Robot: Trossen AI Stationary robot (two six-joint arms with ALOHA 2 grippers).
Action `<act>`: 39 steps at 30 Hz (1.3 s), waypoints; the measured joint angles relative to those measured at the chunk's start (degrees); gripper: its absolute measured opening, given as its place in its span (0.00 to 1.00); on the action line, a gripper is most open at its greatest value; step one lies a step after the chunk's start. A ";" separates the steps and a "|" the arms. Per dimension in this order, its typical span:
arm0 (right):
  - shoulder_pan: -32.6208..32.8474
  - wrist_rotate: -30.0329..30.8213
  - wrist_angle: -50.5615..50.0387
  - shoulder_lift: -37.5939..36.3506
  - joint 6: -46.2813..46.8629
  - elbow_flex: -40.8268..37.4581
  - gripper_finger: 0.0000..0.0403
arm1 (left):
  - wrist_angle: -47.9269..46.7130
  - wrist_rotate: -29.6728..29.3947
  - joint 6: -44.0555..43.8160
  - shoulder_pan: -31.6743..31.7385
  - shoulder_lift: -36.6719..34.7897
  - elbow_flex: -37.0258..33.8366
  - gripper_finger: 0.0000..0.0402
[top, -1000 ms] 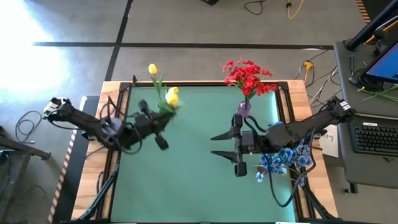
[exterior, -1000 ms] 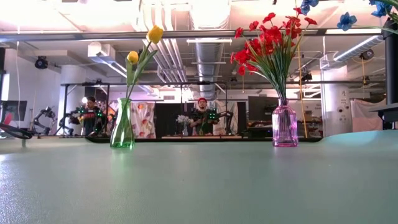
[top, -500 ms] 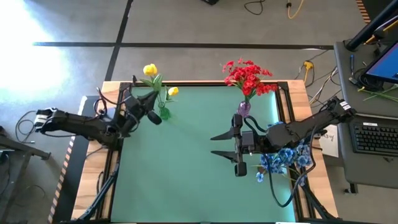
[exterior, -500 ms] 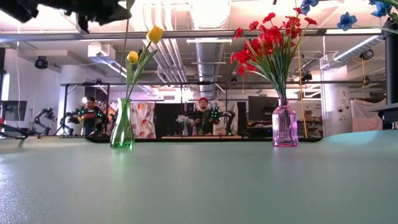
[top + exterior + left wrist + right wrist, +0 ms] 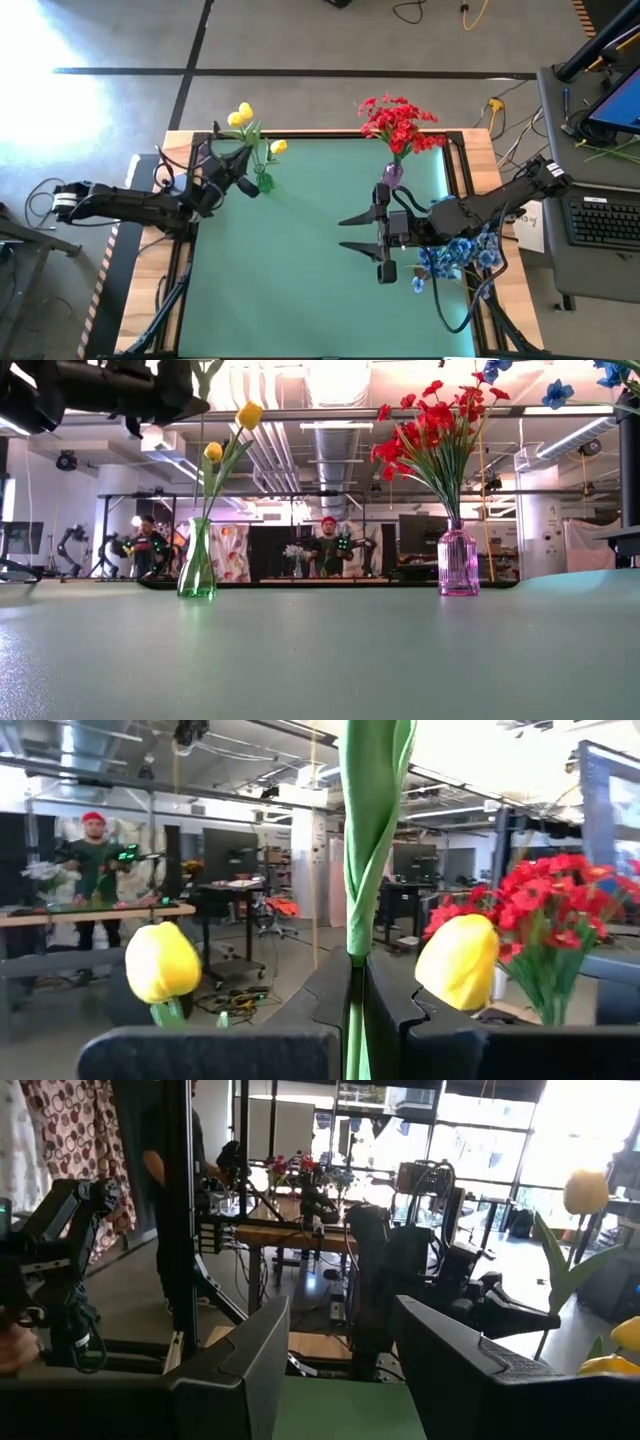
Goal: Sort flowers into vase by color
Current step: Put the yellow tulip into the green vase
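Being held upright between the closed fingers of the left gripper (image 5: 357,982), a yellow flower's green stem (image 5: 365,850) is being carried above the green vase (image 5: 264,182) at about ten o'clock on the table (image 5: 300,280), presumably so that its lower end can be dropped straight down the narrow neck. In the left wrist view the stem is seen pinched in the slit between the two pads, with two yellow heads (image 5: 161,962) standing beyond it. In the low view two yellow tulips (image 5: 249,414) are already seated in that vase, and the left arm (image 5: 110,385) is being kept high over it, clear of those blooms. Whether the stem's tip is yet inside the neck cannot be told.

The red flowers (image 5: 398,122) are being kept together in the pink vase (image 5: 392,174) at about one o'clock, which suggests that colour is already sorted. The blue flowers (image 5: 455,255) are standing in a bunch at about four o'clock, by the table's right edge, apparently waiting for their turn.

The right gripper (image 5: 362,235) is being held still over the mat near the centre, at about three o'clock, its fingers parted and nothing between them, likely so as to leave the left arm room.
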 joint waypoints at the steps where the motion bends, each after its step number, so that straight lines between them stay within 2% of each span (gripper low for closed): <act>1: 0.00 0.00 -0.01 0.00 -0.02 0.00 0.43 | 0.03 0.86 0.11 0.19 0.05 -0.08 0.00; 3: 0.00 0.00 -0.01 0.00 -0.03 0.00 0.42 | 0.10 2.48 0.23 0.81 0.10 -0.11 0.00; 11: 0.06 0.00 -0.02 0.00 0.03 -0.02 0.42 | 0.24 2.70 -1.24 5.89 0.59 -0.39 0.00; 16: 0.04 0.00 -0.07 0.00 0.02 -0.04 0.42 | 0.21 7.16 -5.01 8.70 2.10 -0.77 0.00; 31: 0.00 0.00 -0.45 0.00 0.05 -0.07 0.42 | 0.17 6.80 -7.64 10.23 6.90 -0.85 0.00; 39: 0.02 0.00 -0.45 0.00 0.03 -0.07 0.42 | -1.46 2.42 -12.37 10.21 7.05 -1.18 0.01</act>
